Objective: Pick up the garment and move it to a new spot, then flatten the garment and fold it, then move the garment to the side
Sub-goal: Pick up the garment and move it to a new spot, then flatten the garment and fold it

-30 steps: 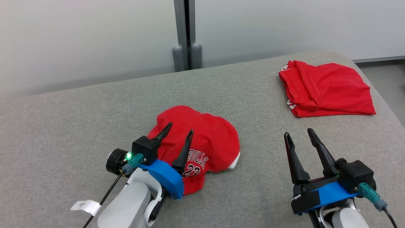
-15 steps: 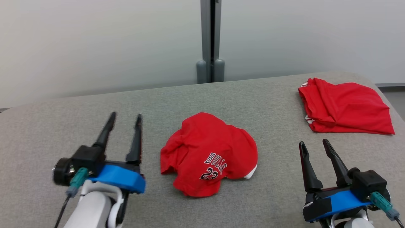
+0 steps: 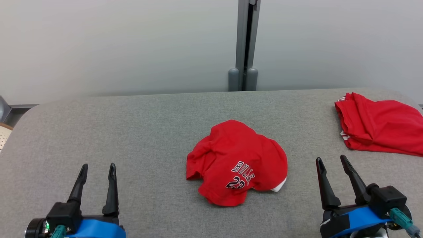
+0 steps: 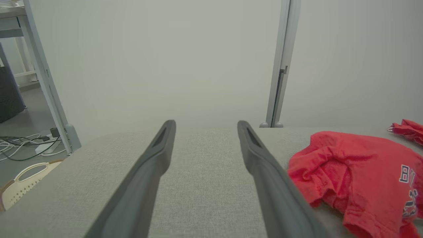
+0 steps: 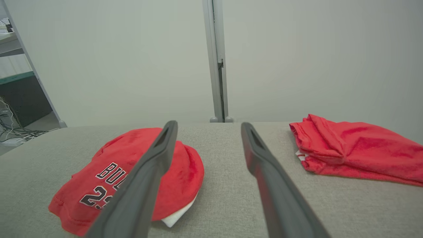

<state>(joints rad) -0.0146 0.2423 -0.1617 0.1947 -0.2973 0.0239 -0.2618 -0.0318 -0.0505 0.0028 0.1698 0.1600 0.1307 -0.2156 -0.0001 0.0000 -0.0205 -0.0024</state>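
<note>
**Left fingers** (image 3: 111, 190): at the near-left corner of the grey surface (image 3: 132, 132). Spread apart and empty, touching no cloth.

**Right fingers** (image 3: 325, 186): at the near edge, toward the right corner. Likewise parted, nothing between them.

**Garment** (image 3: 236, 162): red jersey in a crumpled mound at mid-surface, with its lettering and the number 23 facing up. A white patch shows at its near-right hem. It lies between the two pairs of fingers and a little beyond their tips. It is nearer the right pair and touches neither.

**Folded red garment** (image 3: 380, 127): at the right edge toward the far corner, well apart from the jersey.

**Grey post** (image 3: 244, 43): upright against the pale wall, behind the far edge.

**Cream basket** (image 4: 23, 178): on the floor off the left edge, with loose cables (image 4: 19, 145) beyond it.
</note>
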